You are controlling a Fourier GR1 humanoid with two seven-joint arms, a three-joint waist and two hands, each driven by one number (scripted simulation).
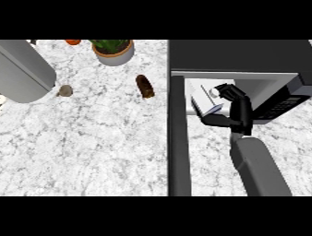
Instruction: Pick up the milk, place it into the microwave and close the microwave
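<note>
The microwave (254,57) stands at the back right of the counter with its door (179,138) swung open toward me, seen edge-on as a dark upright bar. The milk (204,97), a white carton, lies tilted at the mouth of the microwave's light interior. My right hand (230,92) is at the carton's right side, fingers curled round it, and the grey forearm comes up from the lower edge. Part of the carton is hidden by the hand. My left hand does not show.
A potted plant (113,50) stands at the back centre beside an orange item (73,42). A brown oblong item (144,86) and a small brownish lump (65,90) lie on the marble counter (84,147). A large grey rounded body (12,69) fills the upper left.
</note>
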